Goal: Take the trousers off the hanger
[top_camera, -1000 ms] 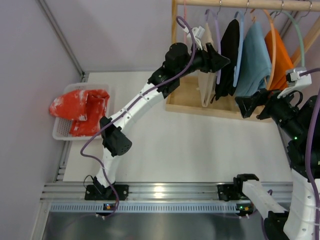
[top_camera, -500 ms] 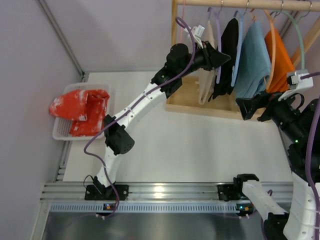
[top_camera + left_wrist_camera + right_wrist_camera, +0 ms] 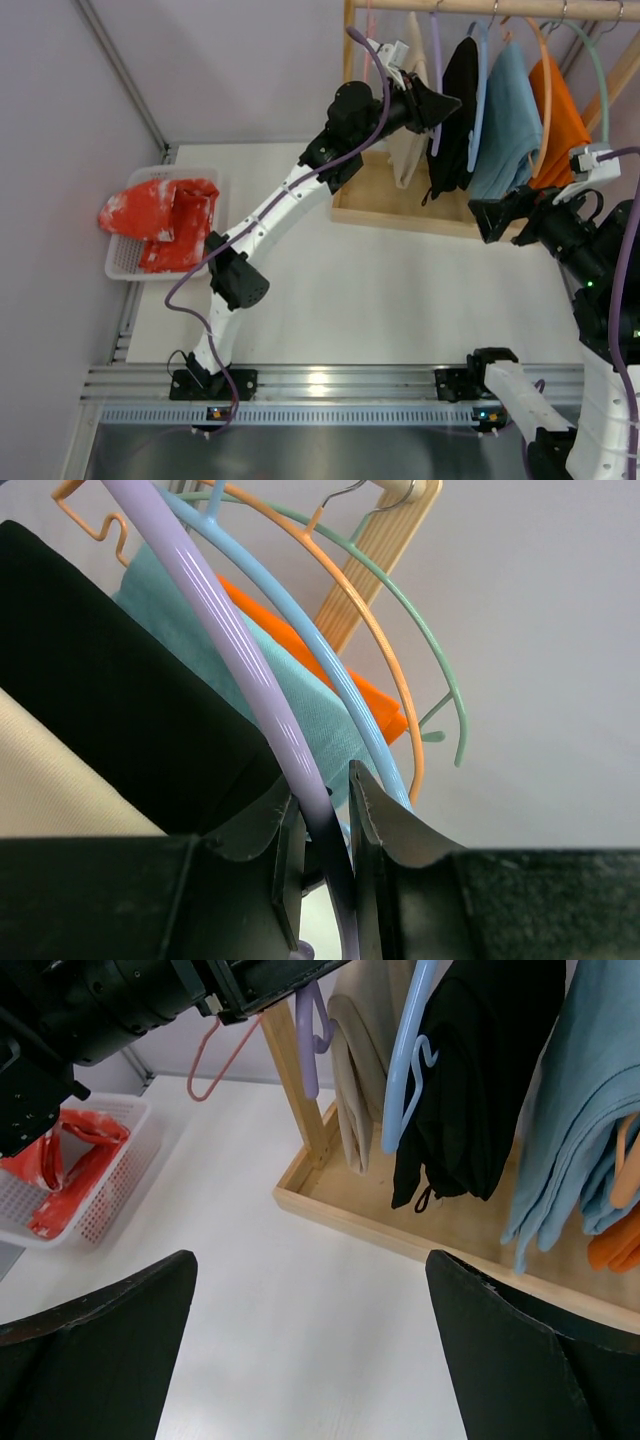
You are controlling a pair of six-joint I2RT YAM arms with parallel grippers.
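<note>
The left claw pinches the hanger by one arm. The trousers hang beside it. The right claw is spread.

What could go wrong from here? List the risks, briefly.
1. The left gripper is clamped on the hanger right beside the light blue hanger; pulling may snag it and drag the black garment.
2. The right gripper is open and apart from the trousers; if the hanger tilts, they could slide off uncaught.
</note>
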